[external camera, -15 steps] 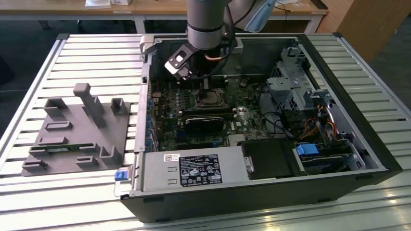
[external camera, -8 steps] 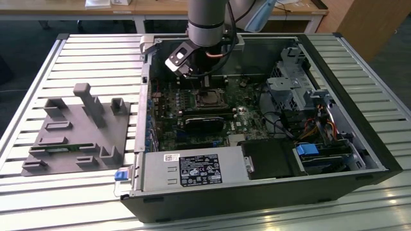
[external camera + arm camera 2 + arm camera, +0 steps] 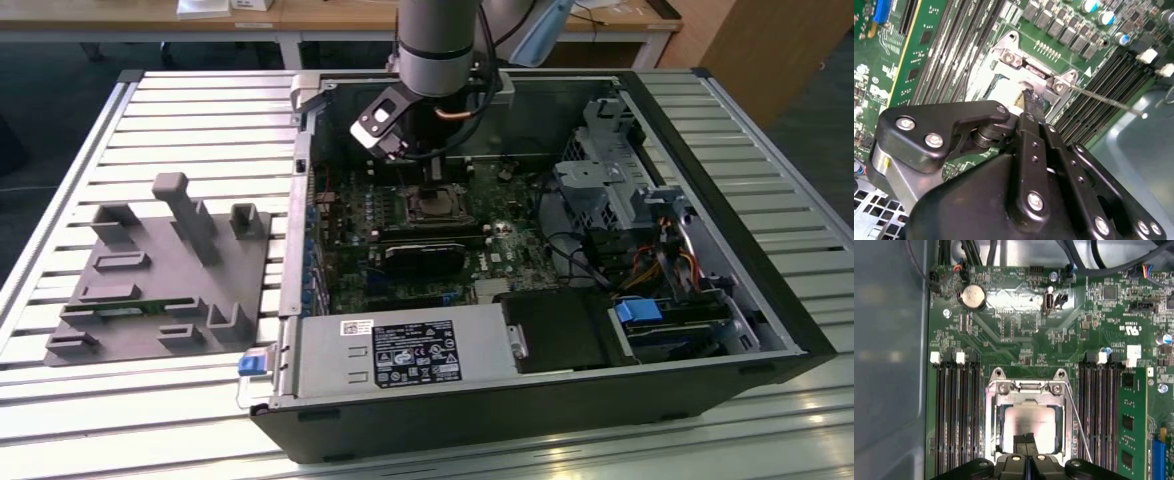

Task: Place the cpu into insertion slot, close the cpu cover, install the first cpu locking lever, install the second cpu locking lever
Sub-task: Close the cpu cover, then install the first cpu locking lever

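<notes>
Your gripper (image 3: 1026, 439) had its two black fingers (image 3: 1020, 442) pressed together, with nothing visibly pinched between them. The tips were over the dull silver-grey square cpu (image 3: 1029, 417). That one cpu lay flat, metal top up, inside the black-framed square insertion slot (image 3: 999, 426). The one thin silver cpu cover frame (image 3: 1026, 388) lay closed around it. One thin wire lever (image 3: 1080, 426) slanted lengthwise beside the slot. The green motherboard (image 3: 1019, 340) sat inside the open black computer case (image 3: 534, 425).
</notes>
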Motion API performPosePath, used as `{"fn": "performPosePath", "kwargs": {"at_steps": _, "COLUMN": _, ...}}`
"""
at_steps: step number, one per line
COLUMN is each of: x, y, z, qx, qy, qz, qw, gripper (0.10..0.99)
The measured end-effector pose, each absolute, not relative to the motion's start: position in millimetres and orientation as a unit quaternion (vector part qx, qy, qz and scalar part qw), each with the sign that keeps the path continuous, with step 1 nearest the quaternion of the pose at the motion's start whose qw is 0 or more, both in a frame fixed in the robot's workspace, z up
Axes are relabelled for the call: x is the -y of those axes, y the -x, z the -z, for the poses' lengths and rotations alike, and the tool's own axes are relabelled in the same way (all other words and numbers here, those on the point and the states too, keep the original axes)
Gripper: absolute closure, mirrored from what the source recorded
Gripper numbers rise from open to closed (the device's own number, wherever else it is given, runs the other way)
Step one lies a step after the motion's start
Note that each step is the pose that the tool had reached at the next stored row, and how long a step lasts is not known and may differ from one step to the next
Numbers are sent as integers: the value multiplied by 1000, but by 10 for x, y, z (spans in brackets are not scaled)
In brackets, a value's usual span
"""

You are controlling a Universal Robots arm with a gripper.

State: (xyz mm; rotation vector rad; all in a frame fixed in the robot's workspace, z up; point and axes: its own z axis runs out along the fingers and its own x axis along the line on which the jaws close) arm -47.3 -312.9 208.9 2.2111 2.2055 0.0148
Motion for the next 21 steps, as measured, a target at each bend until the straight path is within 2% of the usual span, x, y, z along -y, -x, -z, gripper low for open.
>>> {"fn": "performPosePath", "kwargs": {"at_steps": 21, "x": 3129, "y": 419, "z": -2136, "qx": -706, "qy": -708, "qz": -5, "qw": 8, "gripper": 980}}
